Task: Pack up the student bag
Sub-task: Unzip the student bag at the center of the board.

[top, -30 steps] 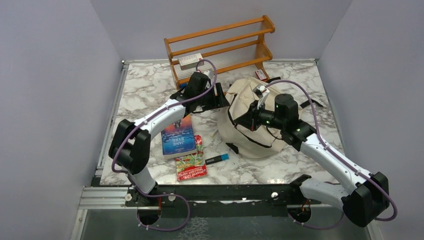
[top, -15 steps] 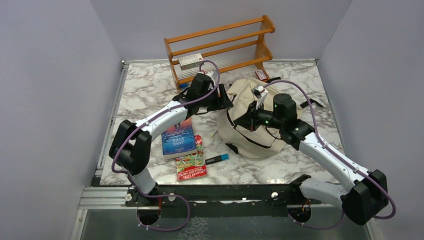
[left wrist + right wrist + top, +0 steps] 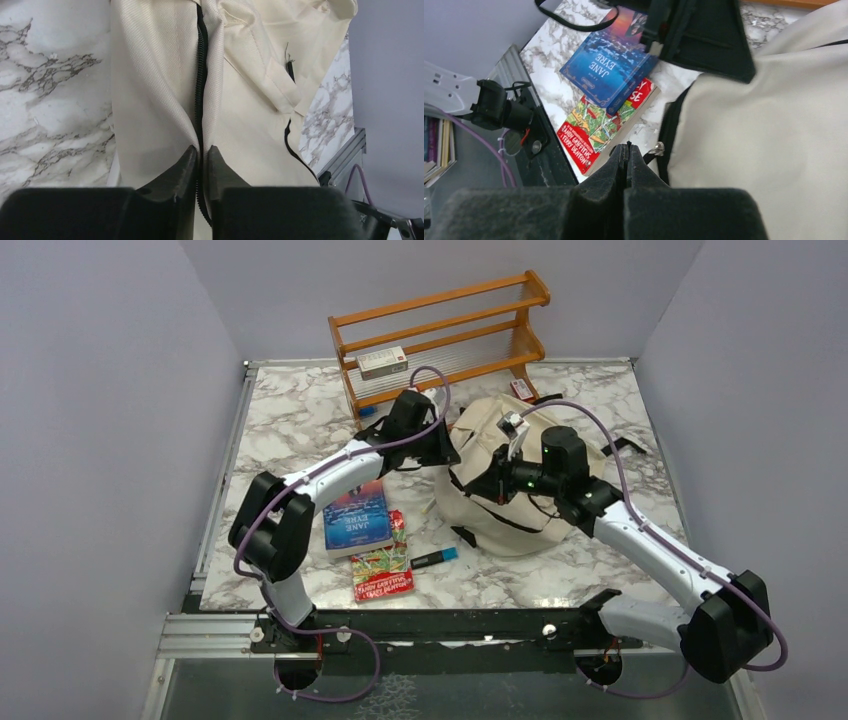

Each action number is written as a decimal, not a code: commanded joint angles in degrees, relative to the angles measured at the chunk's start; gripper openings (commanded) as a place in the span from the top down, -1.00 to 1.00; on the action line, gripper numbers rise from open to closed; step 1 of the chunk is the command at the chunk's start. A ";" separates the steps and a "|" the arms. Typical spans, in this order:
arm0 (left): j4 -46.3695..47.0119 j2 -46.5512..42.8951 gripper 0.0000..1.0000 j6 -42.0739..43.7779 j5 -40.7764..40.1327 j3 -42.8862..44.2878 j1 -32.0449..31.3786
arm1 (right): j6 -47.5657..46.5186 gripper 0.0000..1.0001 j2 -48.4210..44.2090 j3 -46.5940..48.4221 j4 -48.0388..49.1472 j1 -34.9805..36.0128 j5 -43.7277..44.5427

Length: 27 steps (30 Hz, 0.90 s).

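Note:
The student bag (image 3: pixel 500 530), cream fabric with black zipper lines, lies at the table's middle right. My left gripper (image 3: pixel 447 455) reaches its left edge. In the left wrist view the left gripper (image 3: pixel 201 148) is shut on the bag (image 3: pixel 160 75), with the black zipper line (image 3: pixel 200 75) pinched between its fingers. My right gripper (image 3: pixel 482 483) sits over the bag's front left. In the right wrist view the right gripper (image 3: pixel 626 146) is shut on a thin black pull, right next to the metal zipper slider (image 3: pixel 657 148) at the bag's (image 3: pixel 774 125) edge.
A blue book (image 3: pixel 357 515), a red book (image 3: pixel 382 560) and a blue-capped marker (image 3: pixel 433 559) lie left of the bag. A wooden rack (image 3: pixel 440 335) at the back holds a small box (image 3: pixel 382 361). A small red item (image 3: pixel 520 390) lies behind the bag.
My left gripper moved right to the bag's edge and closed on the zipper line. The right arm shifted slightly left, still shut.

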 commanded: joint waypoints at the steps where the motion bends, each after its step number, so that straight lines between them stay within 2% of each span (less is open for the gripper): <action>1: -0.90 3.43 0.90 4.17 1.86 5.76 0.28 | -1.00 0.98 1.60 1.91 0.79 0.27 -8.59; 3: -2.05 4.96 1.00 5.82 1.95 8.18 1.17 | -1.34 0.99 2.59 2.46 0.15 0.30 -12.60; 6: -4.91 7.71 1.00 8.91 1.33 12.80 2.62 | -1.81 0.99 3.96 3.15 -1.18 0.26 -16.38; 10: -8.64 11.10 1.00 12.62 0.93 18.77 4.44 | -1.26 0.99 3.99 3.39 -3.46 0.26 -16.81; 23: -14.08 17.40 1.00 19.33 -2.50 27.55 9.73 | -0.03 0.99 -2.75 3.33 -23.31 0.26 -2.28; 27: -14.88 18.18 1.00 20.47 -2.76 29.19 10.68 | 1.95 0.98 -4.24 3.43 -30.31 0.26 5.22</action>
